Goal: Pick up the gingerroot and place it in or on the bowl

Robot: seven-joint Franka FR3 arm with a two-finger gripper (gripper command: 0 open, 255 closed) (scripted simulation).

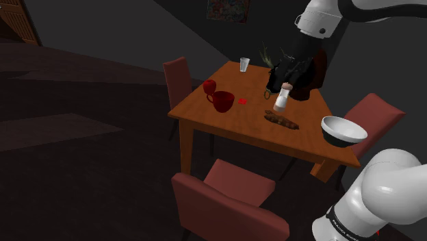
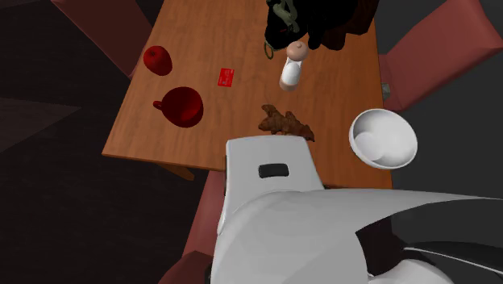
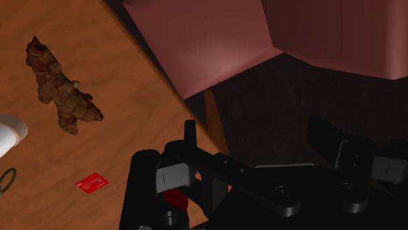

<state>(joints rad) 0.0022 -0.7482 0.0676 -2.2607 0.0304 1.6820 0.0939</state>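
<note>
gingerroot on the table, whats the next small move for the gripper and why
Probably swing the open black gripper across until it is above the knobbly brown gingerroot, before any descent. It holds nothing and is aimed past the edge of the orange-brown table toward a dark red chair, while the root lies free on the tabletop.

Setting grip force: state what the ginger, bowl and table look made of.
Ginger: brown, knobbly and matte, likely raw root.
Bowl: plain white and smooth with a soft sheen, perhaps ceramic, though the look leaves it open.
Table: orange-brown with faint grain streaks, seemingly wood, lightly polished.
</note>
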